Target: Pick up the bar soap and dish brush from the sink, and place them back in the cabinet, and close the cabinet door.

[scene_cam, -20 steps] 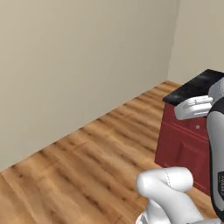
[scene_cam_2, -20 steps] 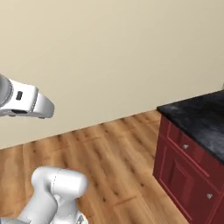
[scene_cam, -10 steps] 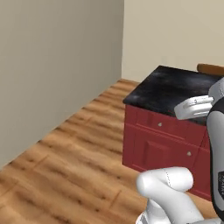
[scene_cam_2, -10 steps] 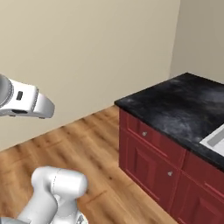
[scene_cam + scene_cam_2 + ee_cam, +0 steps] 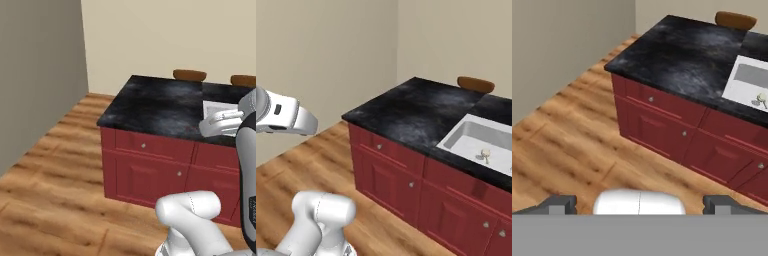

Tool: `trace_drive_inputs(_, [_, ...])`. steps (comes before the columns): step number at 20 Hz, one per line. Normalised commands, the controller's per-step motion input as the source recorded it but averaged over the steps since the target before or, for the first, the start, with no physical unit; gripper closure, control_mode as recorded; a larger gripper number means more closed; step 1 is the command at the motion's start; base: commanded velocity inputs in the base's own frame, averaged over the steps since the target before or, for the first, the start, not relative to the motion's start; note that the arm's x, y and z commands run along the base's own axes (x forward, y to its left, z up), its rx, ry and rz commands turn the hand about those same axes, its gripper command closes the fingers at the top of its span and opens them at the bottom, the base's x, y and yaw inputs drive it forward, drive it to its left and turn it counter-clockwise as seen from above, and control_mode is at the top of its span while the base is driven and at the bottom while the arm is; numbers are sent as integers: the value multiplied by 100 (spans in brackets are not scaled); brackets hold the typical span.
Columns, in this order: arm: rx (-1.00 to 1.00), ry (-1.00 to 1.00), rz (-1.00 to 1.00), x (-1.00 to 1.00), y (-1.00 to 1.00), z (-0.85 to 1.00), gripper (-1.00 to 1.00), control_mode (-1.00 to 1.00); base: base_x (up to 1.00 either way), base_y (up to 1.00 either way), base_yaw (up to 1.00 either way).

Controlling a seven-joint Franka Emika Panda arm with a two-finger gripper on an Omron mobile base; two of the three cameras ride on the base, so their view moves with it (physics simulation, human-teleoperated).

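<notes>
Evidently the base has been driving and turning: 1 second ago both base views showed mostly bare wall and wooden floor with only a corner of the red unit, and now much more of the island sits in frame. That shift is camera motion, not movement of the objects. For the task it means the approach phase is under way and no pick has begun.

The worktop (image 5: 406, 107) of black marbled stone now lies ahead, with the sink (image 5: 468, 132) set into its right portion. Inside the basin rests the dish brush (image 5: 485, 154), a small pale item with a round head; it also appears in the hand view (image 5: 762, 99) near the right edge. The bar soap cannot be made out in any picture. No wall cabinet can be identified either.

The gripper (image 5: 639, 202) has its 2 finger tips set wide apart with nothing between them. It hangs over the floor (image 5: 567, 145), in front of the red drawers (image 5: 657, 117), well apart from the sink; the brush lies ahead and far to the right of the gripper's line. Judgement: further driving is needed before any reach.
</notes>
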Motion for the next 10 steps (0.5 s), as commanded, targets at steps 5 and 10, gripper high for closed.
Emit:
trace_drive_inputs(5, [0, 0, 0, 0, 0, 0, -100, 100, 25, -49, -41])
trace_drive_inputs(10, [0, 0, 0, 0, 0, 0, -100, 100, 33, -42, -36])
